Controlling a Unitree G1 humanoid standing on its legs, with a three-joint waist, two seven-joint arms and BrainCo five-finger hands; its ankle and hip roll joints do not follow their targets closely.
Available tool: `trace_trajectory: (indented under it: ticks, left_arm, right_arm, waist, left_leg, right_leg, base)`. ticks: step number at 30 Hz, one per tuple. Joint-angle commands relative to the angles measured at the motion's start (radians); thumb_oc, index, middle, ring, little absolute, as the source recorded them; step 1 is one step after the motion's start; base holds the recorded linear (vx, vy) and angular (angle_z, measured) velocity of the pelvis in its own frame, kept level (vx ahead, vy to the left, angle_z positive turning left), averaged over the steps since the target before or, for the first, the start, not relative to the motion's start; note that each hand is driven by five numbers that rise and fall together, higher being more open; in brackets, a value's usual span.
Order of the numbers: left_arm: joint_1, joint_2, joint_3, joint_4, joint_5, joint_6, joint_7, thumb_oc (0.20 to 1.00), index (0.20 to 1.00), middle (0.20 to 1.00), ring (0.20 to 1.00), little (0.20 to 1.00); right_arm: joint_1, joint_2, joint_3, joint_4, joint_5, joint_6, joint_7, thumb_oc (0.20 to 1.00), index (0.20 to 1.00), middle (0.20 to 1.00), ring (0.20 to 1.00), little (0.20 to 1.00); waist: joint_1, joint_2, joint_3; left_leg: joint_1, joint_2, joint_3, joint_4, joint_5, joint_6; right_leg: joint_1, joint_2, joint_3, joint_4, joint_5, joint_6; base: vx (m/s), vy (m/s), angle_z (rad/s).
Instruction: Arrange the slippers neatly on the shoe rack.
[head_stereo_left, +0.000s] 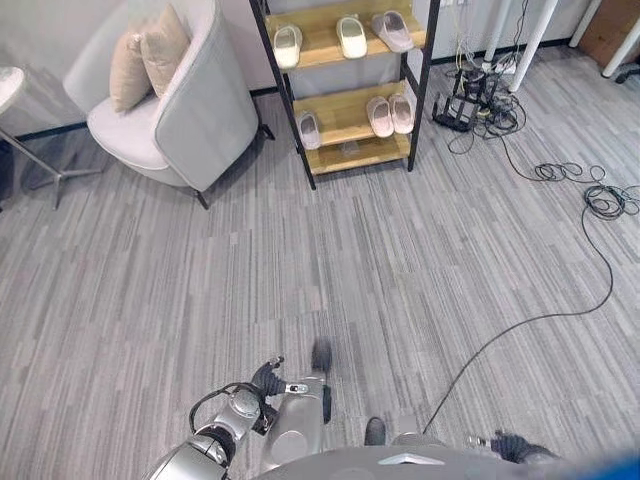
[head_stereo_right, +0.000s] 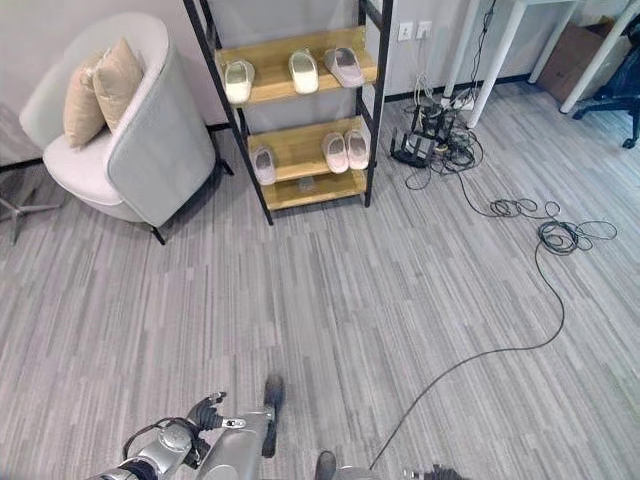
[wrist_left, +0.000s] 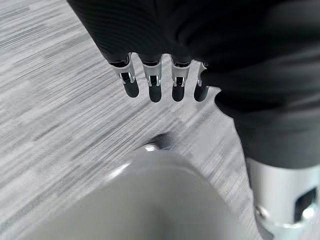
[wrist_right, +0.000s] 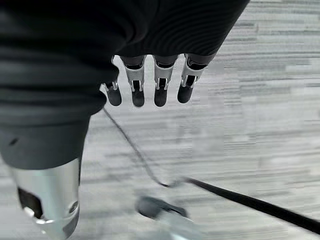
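Up ahead, rounded pale slippers (head_stereo_right: 303, 71) sit on wooden shoe rack (head_stereo_right: 300, 135) shelves.

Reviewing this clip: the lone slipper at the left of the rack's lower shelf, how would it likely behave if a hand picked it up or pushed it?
The lone slipper looks like a thick one-piece moulded slide, so probably light and fairly stiff. Lying flat on its sole on the smooth wooden shelf, it would likely slide rather than tip or roll.

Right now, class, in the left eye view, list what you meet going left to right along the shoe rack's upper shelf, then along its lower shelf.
Upper shelf: pale green slipper → white slipper → grey slipper. Lower shelf: single pinkish slipper → pair of pinkish slippers, side by side.
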Motion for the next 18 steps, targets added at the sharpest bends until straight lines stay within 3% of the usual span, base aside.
trace_trajectory:
  ticks: [1,3,5,6,7,8,9,10,11,12,13,16,18]
  left_arm:
    - [0.008,-0.026,-0.035,0.076,0.033,0.018,0.019,1.0,1.0,1.0,1.0,1.0]
    - [0.016,-0.008,-0.006,0.087,0.039,0.023,0.018,1.0,1.0,1.0,1.0,1.0]
    - [-0.001,0.018,-0.001,0.063,0.029,0.022,0.017,1.0,1.0,1.0,1.0,1.0]
    - [-0.012,0.025,-0.006,0.05,0.026,0.021,0.02,1.0,1.0,1.0,1.0,1.0]
    - [-0.015,0.027,-0.004,0.045,0.022,0.021,0.022,1.0,1.0,1.0,1.0,1.0]
    - [-0.021,0.031,-0.001,0.038,0.012,0.023,0.025,1.0,1.0,1.0,1.0,1.0]
    - [-0.026,0.036,0.003,0.037,0.006,0.024,0.025,1.0,1.0,1.0,1.0,1.0]
    - [-0.028,0.035,0.01,0.04,-0.003,0.025,0.028,1.0,1.0,1.0,1.0,1.0]
    - [-0.031,0.032,0.008,0.044,0.0,0.024,0.029,1.0,1.0,1.0,1.0,1.0]
    - [-0.03,0.032,0.008,0.044,0.0,0.024,0.029,1.0,1.0,1.0,1.0,1.0]
    - [-0.034,0.03,0.004,0.049,0.001,0.023,0.03,1.0,1.0,1.0,1.0,1.0]
    - [-0.029,0.019,0.011,0.074,0.001,0.02,0.018,1.0,1.0,1.0,1.0,1.0]
    - [-0.014,0.008,0.008,0.085,0.02,0.019,0.011,1.0,1.0,1.0,1.0,1.0]
  right_arm:
    - [0.064,-0.035,-0.007,-0.054,-0.012,-0.027,-0.018,1.0,1.0,1.0,1.0,1.0]
    - [0.05,-0.011,0.001,-0.076,-0.016,-0.028,-0.013,1.0,1.0,1.0,1.0,1.0]
    - [0.042,0.01,0.021,-0.096,-0.033,-0.023,-0.004,1.0,1.0,1.0,1.0,1.0]
    - [0.041,0.017,0.022,-0.102,-0.035,-0.021,0.0,1.0,1.0,1.0,1.0,1.0]
    - [0.043,0.021,0.025,-0.102,-0.037,-0.02,0.002,1.0,1.0,1.0,1.0,1.0]
    - [0.043,0.024,0.028,-0.103,-0.038,-0.017,0.004,1.0,1.0,1.0,1.0,1.0]
    - [0.048,0.024,0.024,-0.103,-0.038,-0.016,0.003,1.0,1.0,1.0,1.0,1.0]
    - [0.057,0.027,0.02,-0.097,-0.042,-0.017,0.003,1.0,1.0,1.0,1.0,1.0]
    - [0.07,0.028,0.021,-0.091,-0.046,-0.016,0.005,1.0,1.0,1.0,1.0,1.0]
    - [0.071,0.027,0.021,-0.091,-0.046,-0.016,0.005,1.0,1.0,1.0,1.0,1.0]
    - [0.082,0.027,0.028,-0.083,-0.052,-0.013,0.008,1.0,1.0,1.0,1.0,1.0]
    - [0.098,0.014,0.034,-0.066,-0.063,-0.011,0.017,1.0,1.0,1.0,1.0,1.0]
    - [0.109,0.005,0.033,-0.054,-0.062,-0.011,0.019,1.0,1.0,1.0,1.0,1.0]
  waist:
    - [0.017,-0.008,-0.065]
    - [0.025,-0.032,-0.081]
    - [0.022,-0.049,-0.08]
    - [0.012,-0.05,-0.073]
    - [0.007,-0.045,-0.066]
    - [0.0,-0.031,-0.057]
    - [0.002,-0.021,-0.05]
    - [-0.01,-0.003,-0.048]
    - [-0.028,0.005,-0.043]
    - [-0.029,0.006,-0.04]
    - [-0.05,0.007,-0.028]
    - [-0.081,0.011,-0.027]
    - [-0.077,0.0,-0.044]
  left_leg:
    - [0.092,0.019,-0.04,0.111,-0.038,-0.02]
    - [0.119,-0.003,-0.027,0.102,-0.074,0.022]
    - [0.159,-0.029,-0.022,0.088,-0.101,0.064]
    - [0.193,-0.048,-0.025,0.079,-0.12,0.093]
    - [0.214,-0.051,-0.021,0.072,-0.125,0.107]
    - [0.238,-0.048,-0.021,0.055,-0.129,0.119]
    - [0.26,-0.046,-0.026,0.043,-0.135,0.127]
    - [0.314,-0.035,-0.035,0.01,-0.146,0.128]
    - [0.363,-0.036,-0.051,-0.01,-0.162,0.121]
    - [0.368,-0.035,-0.052,-0.011,-0.163,0.12]
    - [0.423,-0.037,-0.071,-0.032,-0.184,0.112]
    - [0.497,-0.031,-0.114,-0.07,-0.21,0.087]
    - [0.492,-0.042,-0.136,-0.046,-0.223,0.083]
  right_leg:
    - [0.01,-0.2,-0.061,0.091,0.002,0.138]
    - [-0.015,-0.227,-0.029,0.152,0.03,0.168]
    - [-0.09,-0.256,-0.002,0.305,0.137,0.203]
    - [-0.138,-0.282,0.005,0.431,0.252,0.222]
    - [-0.163,-0.298,0.004,0.501,0.32,0.227]
    - [-0.189,-0.308,-0.007,0.564,0.351,0.222]
    - [-0.217,-0.318,-0.028,0.606,0.354,0.222]
    - [-0.283,-0.334,-0.068,0.626,0.318,0.207]
    - [-0.325,-0.296,-0.071,0.549,0.244,0.191]
    - [-0.32,-0.295,-0.073,0.549,0.242,0.191]
    - [-0.363,-0.237,-0.062,0.428,0.212,0.185]
    - [-0.416,-0.18,-0.039,0.216,0.238,0.208]
    - [-0.355,-0.162,-0.004,0.145,0.227,0.191]
  base:
    - [0.34,0.281,-0.29]
    - [0.32,0.298,-0.15]
    - [0.32,0.336,-0.34]
    - [0.27,0.326,-0.13]
    - [0.27,0.341,0.5]
    - [0.22,0.243,0.55]
    - [0.38,0.258,0.23]
    - [0.52,0.181,-0.06]
    - [0.43,0.117,-0.25]
    - [0.43,-0.021,-0.03]
    - [0.33,-0.069,0.24]
    - [0.38,-0.126,0.49]
    - [0.3,-0.181,1.05]
